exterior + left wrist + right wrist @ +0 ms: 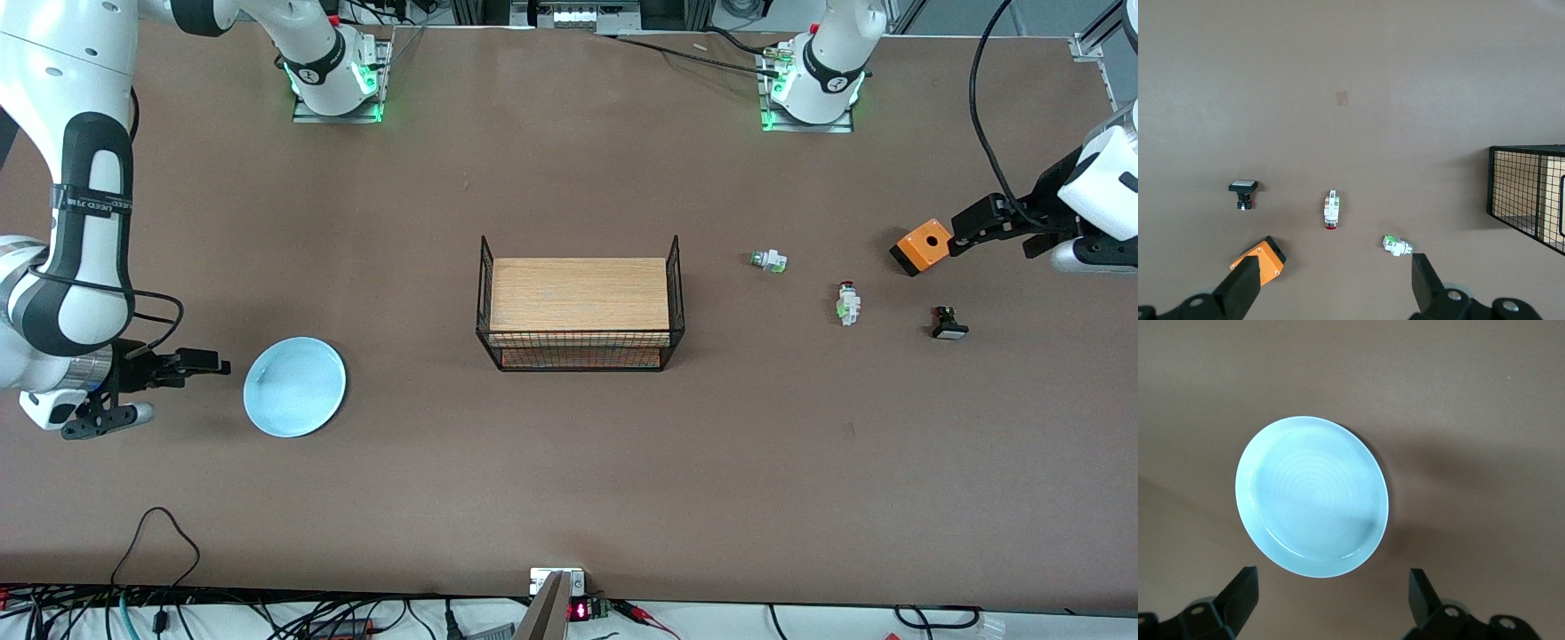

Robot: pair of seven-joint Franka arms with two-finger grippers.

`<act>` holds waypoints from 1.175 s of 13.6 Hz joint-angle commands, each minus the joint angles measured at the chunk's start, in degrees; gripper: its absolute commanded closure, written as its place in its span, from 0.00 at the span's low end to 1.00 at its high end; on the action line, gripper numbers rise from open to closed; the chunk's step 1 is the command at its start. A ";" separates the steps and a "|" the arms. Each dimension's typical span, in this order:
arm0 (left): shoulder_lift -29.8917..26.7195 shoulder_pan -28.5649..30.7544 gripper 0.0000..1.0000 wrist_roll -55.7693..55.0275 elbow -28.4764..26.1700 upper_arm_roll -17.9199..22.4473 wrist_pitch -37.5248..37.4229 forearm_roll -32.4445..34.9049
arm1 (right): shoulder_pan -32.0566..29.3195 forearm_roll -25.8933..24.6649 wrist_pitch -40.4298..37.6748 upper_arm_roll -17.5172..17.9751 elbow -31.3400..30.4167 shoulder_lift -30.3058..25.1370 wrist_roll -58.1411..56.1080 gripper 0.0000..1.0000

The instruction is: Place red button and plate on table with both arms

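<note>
The pale-blue plate (294, 387) (1311, 497) lies flat on the brown table (569, 462) toward the right arm's end. My right gripper (182, 388) (1331, 577) stands open just off the plate's rim, apart from it, with nothing between its fingers. The red button (848, 302) (1331, 209) lies on its side on the table toward the left arm's end. My left gripper (991, 238) (1335, 267) hangs open and empty over the table beside an orange box (922, 246) (1261, 259), clear of the red button.
A green-capped button (768, 260) (1397, 245) and a black-and-white button (949, 324) (1243, 194) lie on either side of the red button. A wood-topped black wire rack (580, 307) (1531, 193) stands mid-table. Cables run along the table's near edge.
</note>
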 commanded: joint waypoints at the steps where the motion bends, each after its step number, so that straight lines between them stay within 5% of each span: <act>1: -1.51 0.28 0.00 0.30 -1.30 -0.04 -0.39 0.48 | 0.07 -1.81 -2.86 0.29 2.95 -0.84 -0.19 0.00; 10: -1.42 0.64 0.00 0.30 -1.30 0.23 -0.30 0.39 | 3.40 -12.42 -17.90 -2.18 18.09 -3.81 6.90 0.00; 12: -1.34 0.64 0.00 0.30 -1.30 0.23 -0.30 0.39 | 3.42 -19.88 -17.63 2.89 14.41 -9.60 13.15 0.00; 16: -1.34 0.64 0.00 0.30 -1.30 0.23 -0.30 0.39 | -5.08 -31.08 -15.79 19.85 6.85 -21.04 22.29 0.00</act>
